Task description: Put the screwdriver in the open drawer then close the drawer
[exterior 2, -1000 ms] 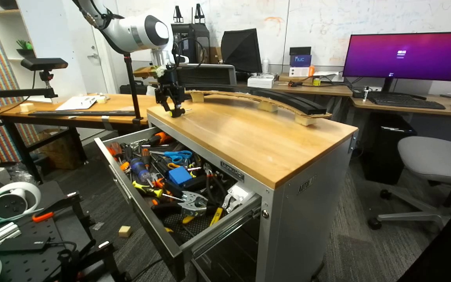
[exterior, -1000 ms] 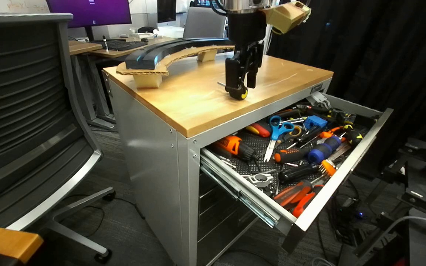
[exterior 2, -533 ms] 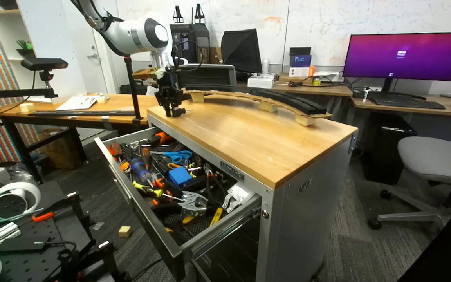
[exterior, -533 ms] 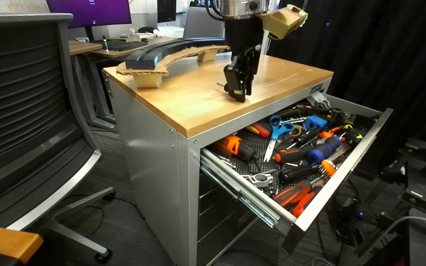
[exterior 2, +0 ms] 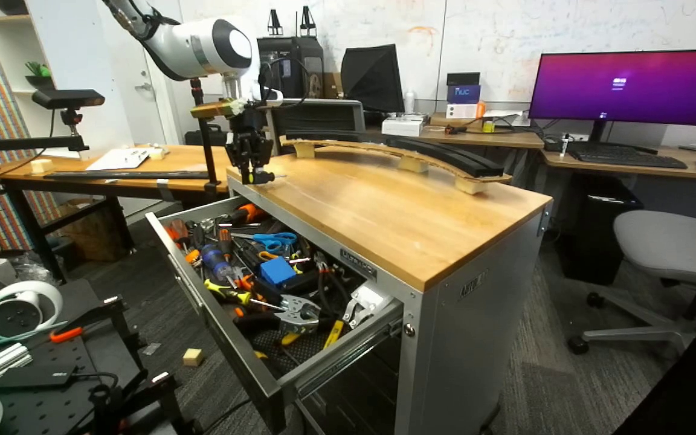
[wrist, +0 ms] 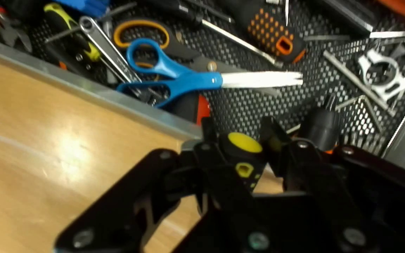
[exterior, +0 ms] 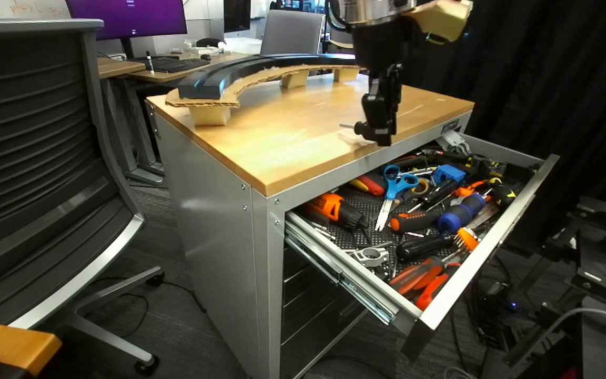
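Two fingers of the gripper point(wrist: 239, 131) are clamped on the screwdriver point(wrist: 245, 143), one at each side of its short black body, with the yellow end exposed in the wrist view. In an exterior view the screwdriver is over the near right edge of the wood top point(exterior: 292, 142), its metal shaft point(exterior: 347, 126) pointing left; it appears lifted, though its height cannot be judged. The drawer point(exterior: 488, 242) stands open to the near right, crowded with hand tools. The step in hand is judged to be the carry from wood top to drawer. To do it well, hold the shaft above the metal strip point(wrist: 83, 89) along the cabinet edge, where it could catch. Move near and right until the whole screwdriver is over the drawer. Aim for the bare mat point(exterior: 358, 199) between the blue scissors point(exterior: 399, 184) and the orange-and-black tool point(exterior: 329, 207) at the left. Lower before releasing, since the rounded body would probably roll if dropped. Confirm that the shaft lies below the drawer walls; a raised shaft could jam on closing. Lift the gripper well clear, then push the drawer front evenly.
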Controlling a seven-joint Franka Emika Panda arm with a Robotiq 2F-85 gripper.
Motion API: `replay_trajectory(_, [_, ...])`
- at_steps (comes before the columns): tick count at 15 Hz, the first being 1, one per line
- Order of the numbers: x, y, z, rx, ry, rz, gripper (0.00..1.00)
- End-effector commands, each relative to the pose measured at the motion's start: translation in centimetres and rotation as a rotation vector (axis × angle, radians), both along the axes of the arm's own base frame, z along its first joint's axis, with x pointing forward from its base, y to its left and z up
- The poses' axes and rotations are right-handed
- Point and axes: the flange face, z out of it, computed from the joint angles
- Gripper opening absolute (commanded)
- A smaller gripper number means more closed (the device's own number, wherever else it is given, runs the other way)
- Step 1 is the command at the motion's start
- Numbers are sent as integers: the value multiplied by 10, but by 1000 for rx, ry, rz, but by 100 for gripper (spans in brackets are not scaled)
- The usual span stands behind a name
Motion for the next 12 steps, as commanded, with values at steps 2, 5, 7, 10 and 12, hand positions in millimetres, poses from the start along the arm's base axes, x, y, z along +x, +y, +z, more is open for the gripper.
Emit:
replay_trajectory(2, [-48, -11, 28, -4, 121, 160, 14])
replay_trajectory(5, [-53, -4, 30, 9, 124, 257, 14])
replay_trajectory(7, [-53, 1, 27, 34, 146, 311, 62])
replay_trajectory(10, [-63, -7, 32, 50, 200, 350, 84])
replay_trajectory(12, [-87, -24, 33, 50, 273, 331, 99])
